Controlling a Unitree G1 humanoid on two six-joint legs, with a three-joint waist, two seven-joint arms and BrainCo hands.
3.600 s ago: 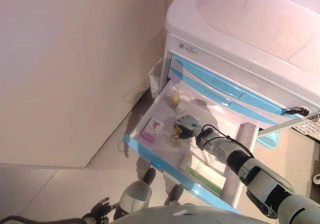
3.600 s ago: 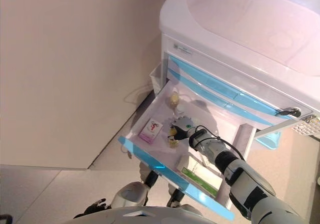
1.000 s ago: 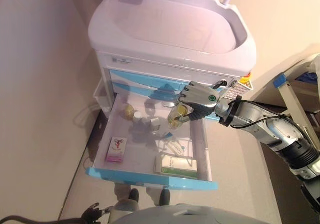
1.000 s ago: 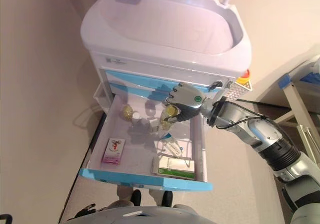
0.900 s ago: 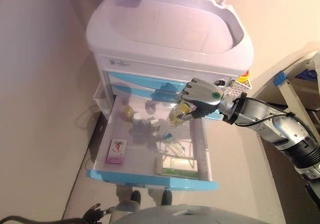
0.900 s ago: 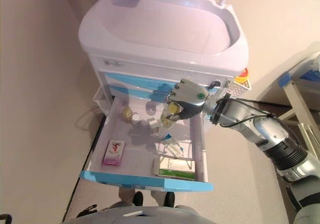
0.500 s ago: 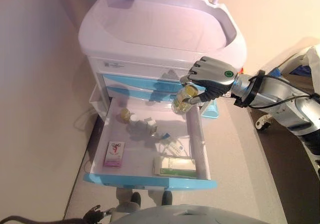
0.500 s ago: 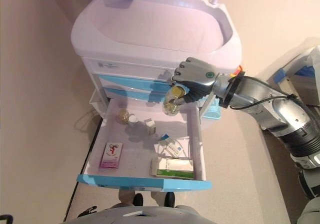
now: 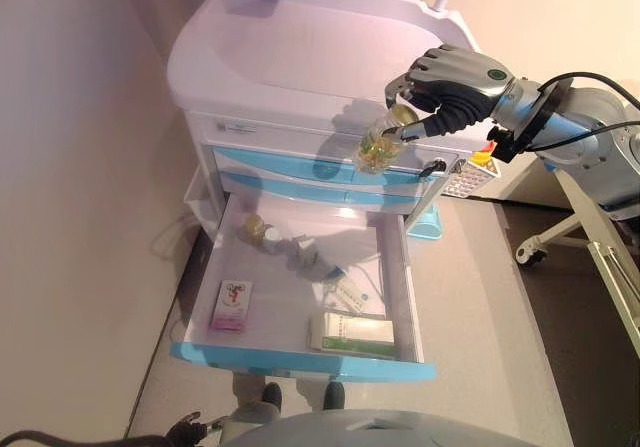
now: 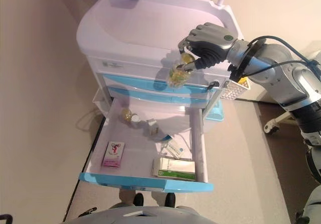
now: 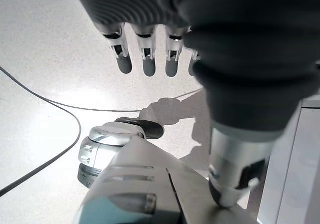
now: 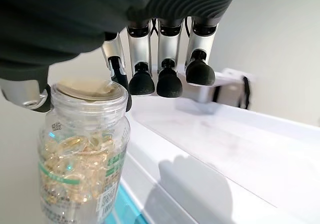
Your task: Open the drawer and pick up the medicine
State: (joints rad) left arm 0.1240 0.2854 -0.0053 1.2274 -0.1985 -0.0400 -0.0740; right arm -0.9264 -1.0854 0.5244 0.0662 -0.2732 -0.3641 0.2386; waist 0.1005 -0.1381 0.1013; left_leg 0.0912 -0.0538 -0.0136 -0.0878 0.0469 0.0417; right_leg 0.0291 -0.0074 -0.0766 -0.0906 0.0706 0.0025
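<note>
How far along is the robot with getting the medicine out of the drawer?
The drawer already stands pulled open. The right hand holds the clear bottle of yellow capsules by its neck, above the cart's top front edge. The pick-up looks done. The left hand hangs open, idle.

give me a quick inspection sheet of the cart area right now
surface: white cart top, nothing seen on it
job's things: drawer pulled open; clear medicine bottle of yellow capsules held above the cart's front edge
clutter: in the drawer a pink box, a green-and-white box, small vials; a white basket on the cart's side
hands: right hand pinching the bottle at its top; left hand low over the floor, fingers straight, holding nothing
cables: black ones along the right arm, a dark one across the floor
surroundings: beige wall, pale floor
</note>
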